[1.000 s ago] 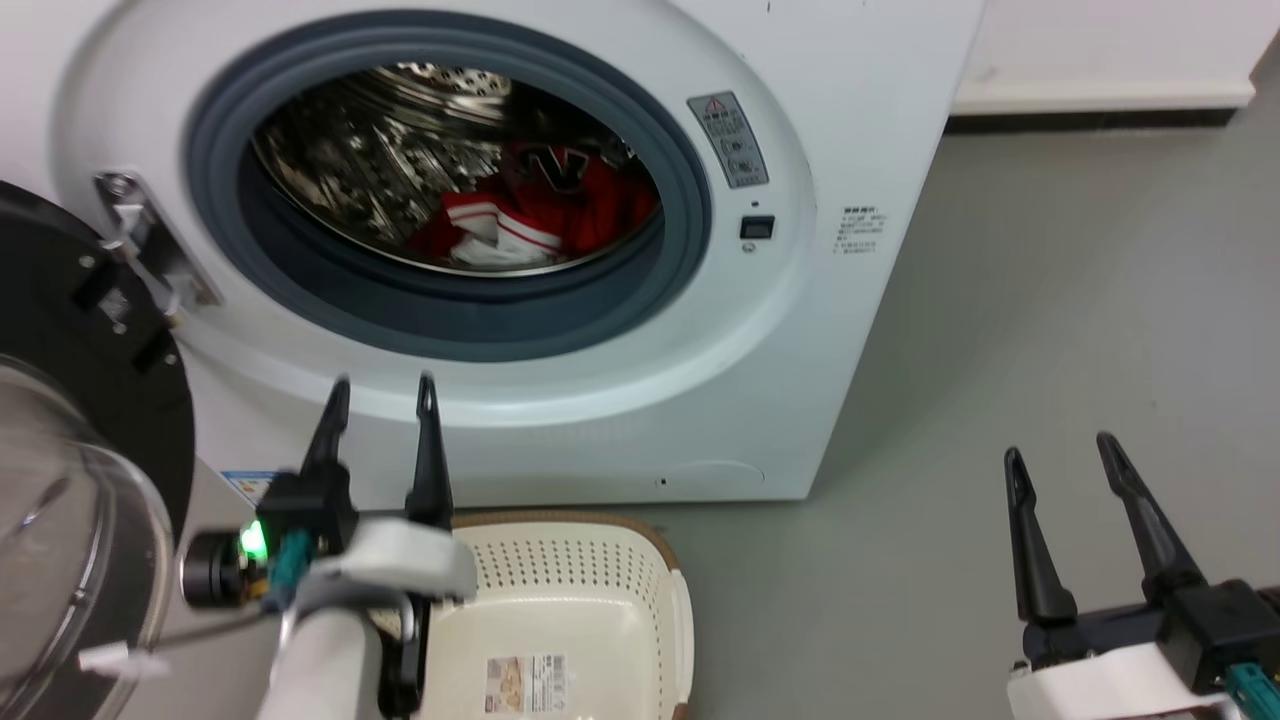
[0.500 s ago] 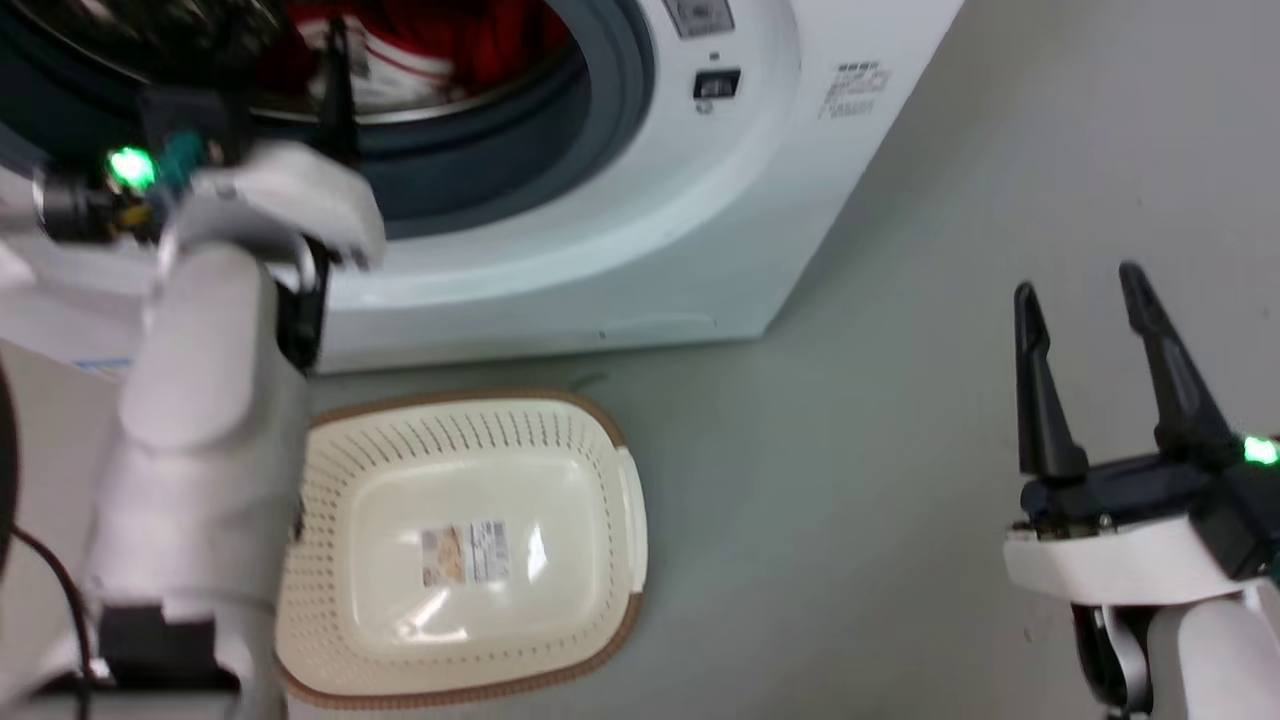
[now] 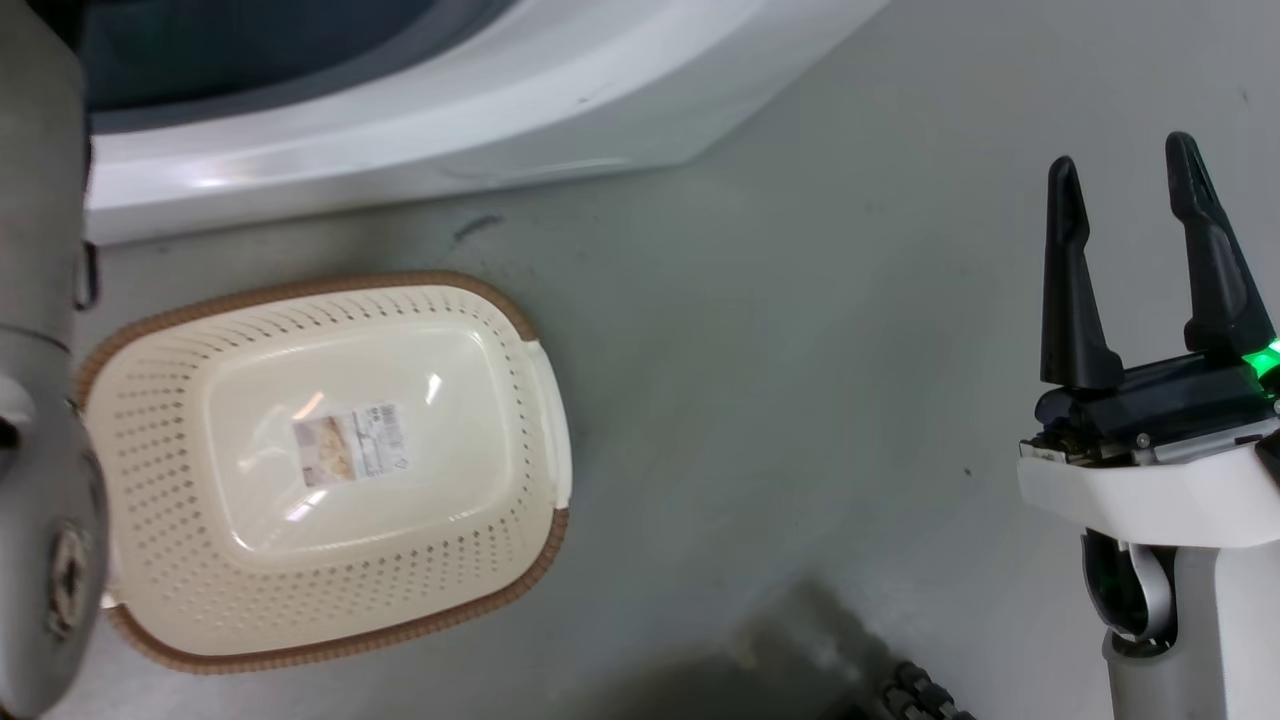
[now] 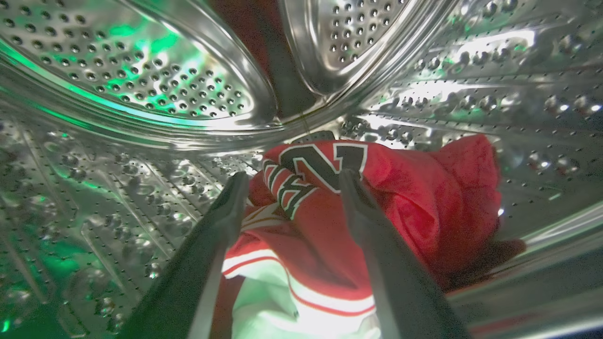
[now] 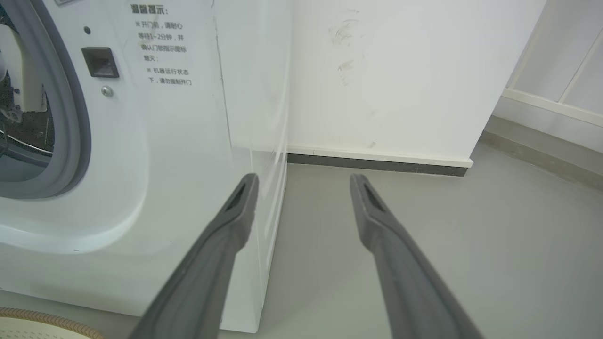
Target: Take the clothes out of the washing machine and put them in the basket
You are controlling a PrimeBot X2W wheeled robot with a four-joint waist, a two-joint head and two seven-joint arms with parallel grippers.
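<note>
Red clothes [image 4: 400,212] are lying low in the shiny steel drum [image 4: 141,75] of the washing machine [image 3: 420,140], all bunched up. One of them is showing black numbers with white edges, and white stripes are running along its trim. The left claw [image 4: 294,175] is sitting inside the drum with its two dark fingers spread wide apart. The numbers are lying right between the fingertips, and I cannot tell whether the fingers are touching the cloth. Green light is glowing on the holes of the drum wall.

Down on the grey floor [image 3: 760,400], the cream basket [image 3: 500,470] is sitting just in front of the white machine, with its brown rim going all round. A paper label [image 3: 350,448] is showing on its base. The pale left arm [image 3: 40,420] is rising at the basket's left side in the head view.

The right claw [image 3: 1121,155] is hanging over the floor, well apart from the basket, with its fingers spread open and holding nothing. It is pointing past the machine's corner at a white wall [image 5: 377,70]
</note>
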